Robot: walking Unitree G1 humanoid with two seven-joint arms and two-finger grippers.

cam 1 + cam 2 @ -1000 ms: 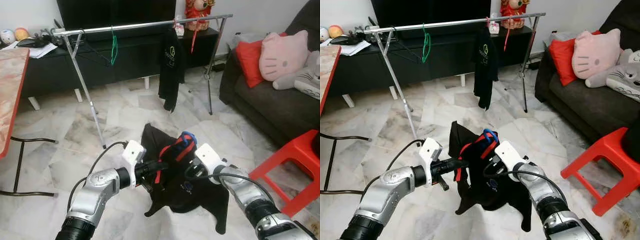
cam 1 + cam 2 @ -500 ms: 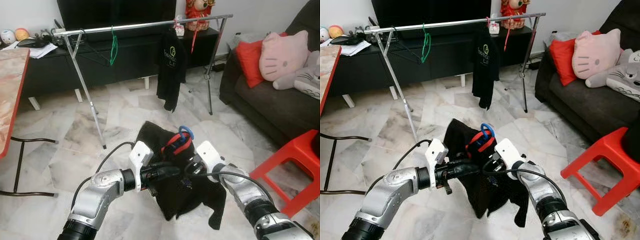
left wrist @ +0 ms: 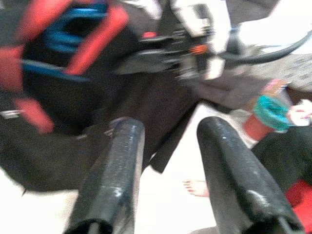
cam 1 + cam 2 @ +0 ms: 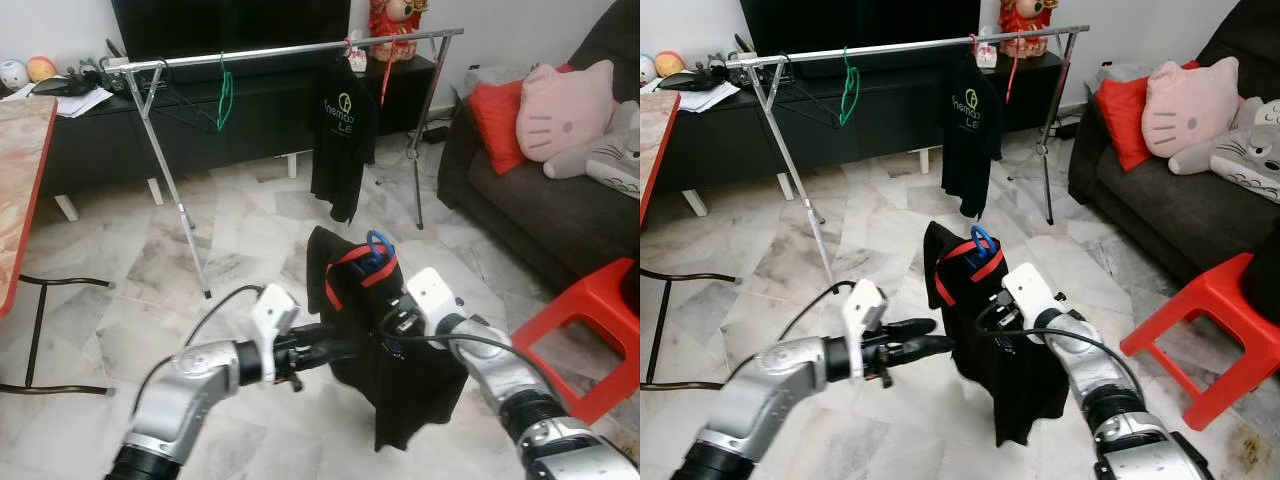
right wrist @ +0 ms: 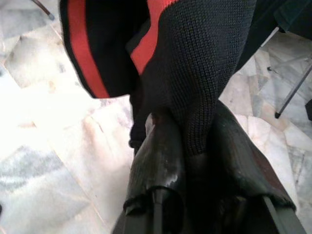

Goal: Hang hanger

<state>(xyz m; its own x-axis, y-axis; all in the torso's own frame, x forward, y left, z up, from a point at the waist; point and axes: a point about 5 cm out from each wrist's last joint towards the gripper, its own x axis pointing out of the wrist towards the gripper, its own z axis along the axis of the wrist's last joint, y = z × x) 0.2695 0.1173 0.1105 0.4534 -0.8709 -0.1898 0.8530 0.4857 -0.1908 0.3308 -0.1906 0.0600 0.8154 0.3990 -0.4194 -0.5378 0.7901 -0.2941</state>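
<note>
Marble floor point(image 4: 120, 320), clothes rack point(image 4: 290, 48), sofa point(image 4: 540, 200), red stool point(image 4: 590, 340).

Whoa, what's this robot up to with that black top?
It is holding up a black garment with red trim, on a blue hanger, in front of a metal clothes rail. The right gripper is shut on the fabric and carries it. The left gripper is open just beside the garment, gripping nothing. On the rail a black T-shirt and a green hanger already hang. The held garment is not yet on the rail.
</note>
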